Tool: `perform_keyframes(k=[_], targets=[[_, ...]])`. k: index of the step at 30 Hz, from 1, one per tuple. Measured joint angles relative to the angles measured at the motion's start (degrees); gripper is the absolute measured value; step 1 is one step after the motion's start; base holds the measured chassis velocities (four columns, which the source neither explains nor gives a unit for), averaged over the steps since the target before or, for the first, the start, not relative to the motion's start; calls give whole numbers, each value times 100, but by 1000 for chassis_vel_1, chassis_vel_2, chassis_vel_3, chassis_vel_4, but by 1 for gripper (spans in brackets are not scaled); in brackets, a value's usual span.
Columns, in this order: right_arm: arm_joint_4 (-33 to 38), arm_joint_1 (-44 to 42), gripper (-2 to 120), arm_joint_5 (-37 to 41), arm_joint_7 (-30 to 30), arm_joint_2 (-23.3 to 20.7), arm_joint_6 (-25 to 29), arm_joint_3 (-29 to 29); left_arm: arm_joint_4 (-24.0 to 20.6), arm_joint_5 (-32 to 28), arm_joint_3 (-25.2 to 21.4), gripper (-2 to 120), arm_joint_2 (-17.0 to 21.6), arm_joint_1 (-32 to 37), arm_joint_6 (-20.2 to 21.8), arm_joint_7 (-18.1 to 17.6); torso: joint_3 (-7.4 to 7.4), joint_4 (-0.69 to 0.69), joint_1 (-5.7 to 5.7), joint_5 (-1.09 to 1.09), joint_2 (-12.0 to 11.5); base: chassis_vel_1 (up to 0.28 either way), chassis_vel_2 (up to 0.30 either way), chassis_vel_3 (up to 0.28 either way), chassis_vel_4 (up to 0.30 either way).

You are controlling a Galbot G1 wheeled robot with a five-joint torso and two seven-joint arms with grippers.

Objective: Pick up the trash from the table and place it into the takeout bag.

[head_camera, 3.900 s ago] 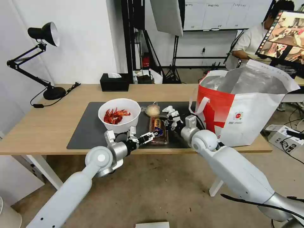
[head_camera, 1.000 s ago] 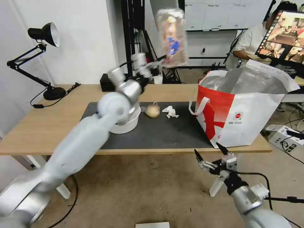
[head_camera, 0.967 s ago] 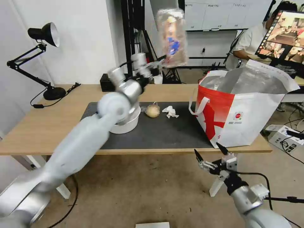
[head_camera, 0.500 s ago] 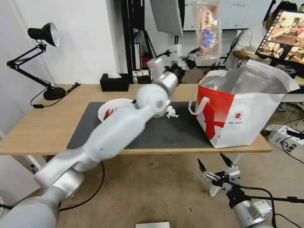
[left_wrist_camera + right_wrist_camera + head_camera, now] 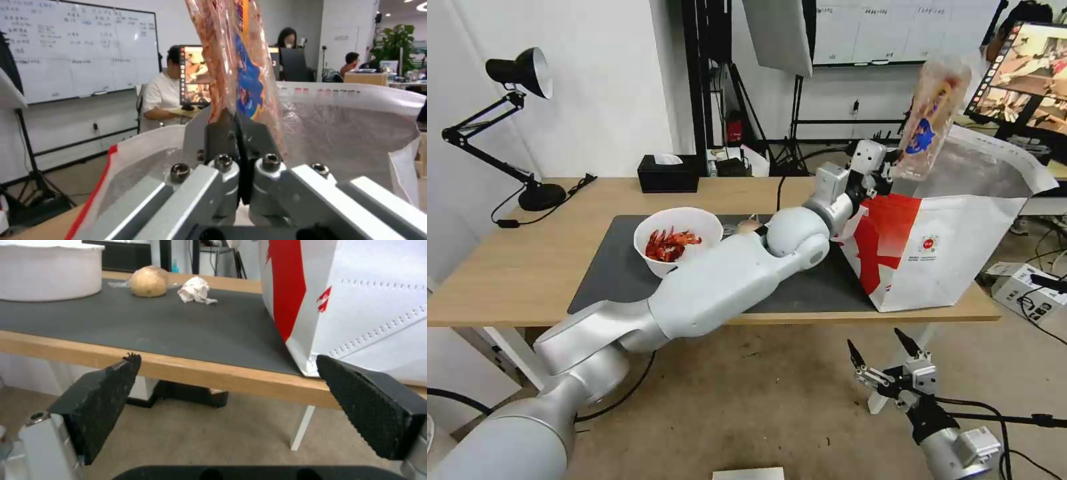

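A: Head view, upper right of the frame: what does the left gripper (image 5: 890, 175) hold?

B: Its fingers are pressed together on the lower edge of the clear plastic tray (image 5: 928, 120), which stands nearly upright above the gripper, tilted a little, with orange scraps and a blue patch showing through. In the left wrist view the two jaws meet on the tray's (image 5: 240, 63) edge, and the foil lining of the takeout bag (image 5: 356, 133) lies just behind.

A: Where is the tray relative to the bag?

B: Over the near rim of the takeout bag (image 5: 960, 247), at its open mouth and above the foil interior. The bag stands at the right end of the table (image 5: 514, 267), partly on the dark grey mat (image 5: 607, 267).

A: And the remaining trash?

B: The white bowl (image 5: 678, 241) of red shells sits on the mat at centre left of the frame. In the right wrist view the beige lump (image 5: 149, 281) and the crumpled tissue (image 5: 194, 290) lie near each other on the mat, beside the bowl (image 5: 49, 271).

A: The right gripper (image 5: 887, 353)?

B: Lower right of the head view, below the table edge, fingers spread wide apart and holding nothing; its wrist view shows both black pads (image 5: 102, 400) well separated.
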Motion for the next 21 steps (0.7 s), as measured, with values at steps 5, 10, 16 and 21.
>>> perform_keyframes(k=[5, 10, 16, 21], targets=[[-48, 44, 100, 8, 3, -29, 0, -25, -60, -303, -43, 0, -2, 39, -1, 161, 0, 1, 0, -1, 0, 0, 0, 0, 0], [-51, 45, 100, 7, 12, -24, -3, -50, -178, -527, -41, 0, 50, 61, 4, 324, 0, 0, 0, -1, 0, 0, 0, 0, 0], [6, -6, 100, -10, 17, 38, -10, -60, -312, -791, -29, 3, 100, 62, 191, 266, 0, 0, 0, -1, 0, 0, 0, 0, 0], [41, -44, 100, -47, 18, 74, -10, -62, -283, -850, -31, 23, 99, 55, 204, 208, -1, 0, 0, -1, 0, 0, 0, 0, 0]])
